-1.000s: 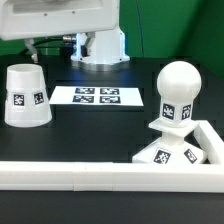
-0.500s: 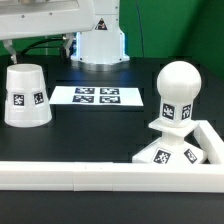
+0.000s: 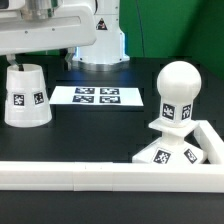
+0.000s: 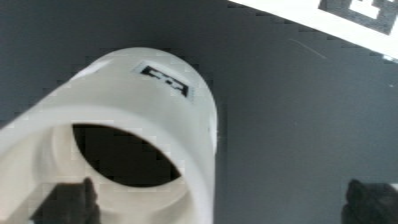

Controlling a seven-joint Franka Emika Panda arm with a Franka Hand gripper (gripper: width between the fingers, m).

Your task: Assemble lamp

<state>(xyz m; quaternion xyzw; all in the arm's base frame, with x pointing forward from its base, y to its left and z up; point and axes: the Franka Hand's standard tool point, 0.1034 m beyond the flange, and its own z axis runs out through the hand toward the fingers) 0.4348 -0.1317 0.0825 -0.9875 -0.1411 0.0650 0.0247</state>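
Outwardly, from the exterior view, we see the shade [image 3: 25, 96] standing narrow end up on the black table [image 3: 95, 135] at the view's left, a square tag on its side. Directly above it hangs the arm's white body, and we can make out the end effector itself from this angle. The marker board [image 3: 98, 96] lies flat just beside the shade, toward the middle. At the view's right the bulb [image 3: 177, 95] stands upright on the base [image 3: 176, 153], tucked into the corner of the long white rail [image 3: 100, 177]. Turning to the wrist view, we look down into the shade's [image 4: 125, 120] dark top hole; the end effector [image 4: 222, 202] is spread wide, one dark fingertip [image 4: 68, 204] over the shade's rim, the other over bare table [image 4: 311, 110], gripping nothing.
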